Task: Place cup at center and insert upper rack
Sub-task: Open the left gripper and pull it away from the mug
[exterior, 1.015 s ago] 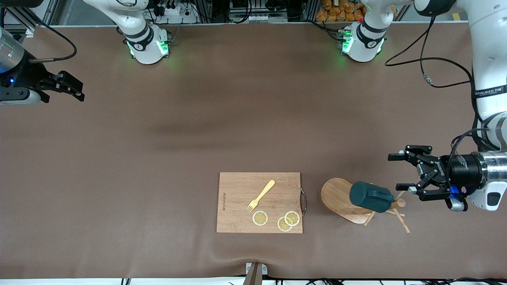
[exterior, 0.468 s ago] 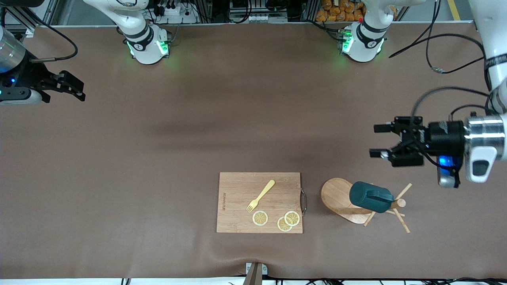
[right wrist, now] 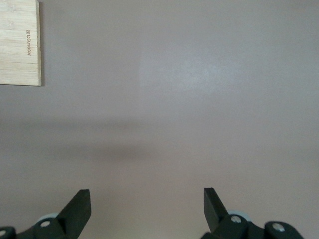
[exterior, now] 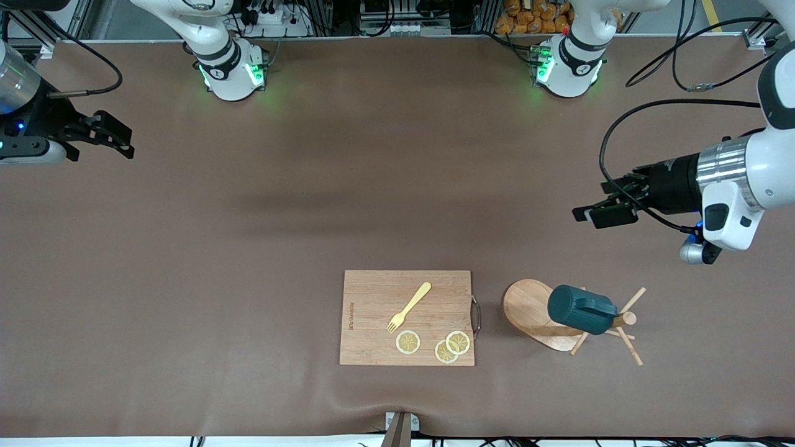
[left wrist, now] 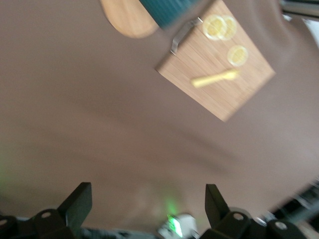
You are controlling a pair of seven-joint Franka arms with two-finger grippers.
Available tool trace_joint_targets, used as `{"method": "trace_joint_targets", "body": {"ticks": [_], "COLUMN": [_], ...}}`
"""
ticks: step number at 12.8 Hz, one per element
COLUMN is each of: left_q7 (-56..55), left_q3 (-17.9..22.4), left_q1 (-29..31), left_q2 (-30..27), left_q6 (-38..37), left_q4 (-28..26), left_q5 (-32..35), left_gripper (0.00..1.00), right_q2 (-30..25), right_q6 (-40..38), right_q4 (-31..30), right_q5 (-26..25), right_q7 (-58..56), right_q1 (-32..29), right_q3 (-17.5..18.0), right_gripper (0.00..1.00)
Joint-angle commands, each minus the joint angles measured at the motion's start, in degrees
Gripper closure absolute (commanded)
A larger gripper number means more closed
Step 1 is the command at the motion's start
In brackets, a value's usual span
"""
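Observation:
The dark teal cup (exterior: 581,308) hangs on the upper rack (exterior: 528,307), a light wooden mug tree with an oval base, and hides most of its post. Thin pegs (exterior: 628,351) stick out past the cup. Both stand beside the cutting board, toward the left arm's end of the table. My left gripper (exterior: 596,214) hovers over bare cloth, apart from the rack, open and empty. In the left wrist view the left gripper (left wrist: 147,199) shows wide jaws, with the cup (left wrist: 167,10) and rack base (left wrist: 127,20) at the frame's edge. My right gripper (exterior: 126,140) waits open over the right arm's end of the table.
A rectangular wooden cutting board (exterior: 372,335) with a metal handle carries a yellow fork (exterior: 408,307) and three lemon slices (exterior: 408,342). The board's corner (right wrist: 20,42) shows in the right wrist view. Brown cloth covers the table. Black cables hang by the left arm.
The left gripper has drawn away from beside the rack's pegs toward the robots' bases and turned edge-on. Cup, rack and right arm have not moved.

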Motion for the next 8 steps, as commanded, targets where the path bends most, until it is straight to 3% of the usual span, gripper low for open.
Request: {"method": "trace_joint_targets", "body": {"ticks": [1, 3, 8], "left_q7": [3.16, 6.57, 20.18], "left_q3": [-2.4, -4.77, -4.61], "left_q1": [-2.03, -1.87, -0.9], "left_q2": [-1.29, -2.33, -4.01], "left_q6": [-0.32, -0.85, -0.85], "left_q4": [-1.17, -1.17, -2.31], "left_q5": [11.42, 19.44, 23.77], "left_gripper": [0.0, 0.0, 0.0], "right_q2": [-0.98, -1.07, -1.07], "right_q6": [-0.26, -0.26, -0.26], "right_q4": [-0.28, -0.28, -0.28], "right_q5": [-0.01, -0.01, -0.01], "right_q7": [0.23, 0.14, 0.23], "right_q1": [0.13, 0.13, 0.13], "right_q3": [0.01, 0.01, -0.07], "right_gripper": [0.0, 0.0, 0.0]}}
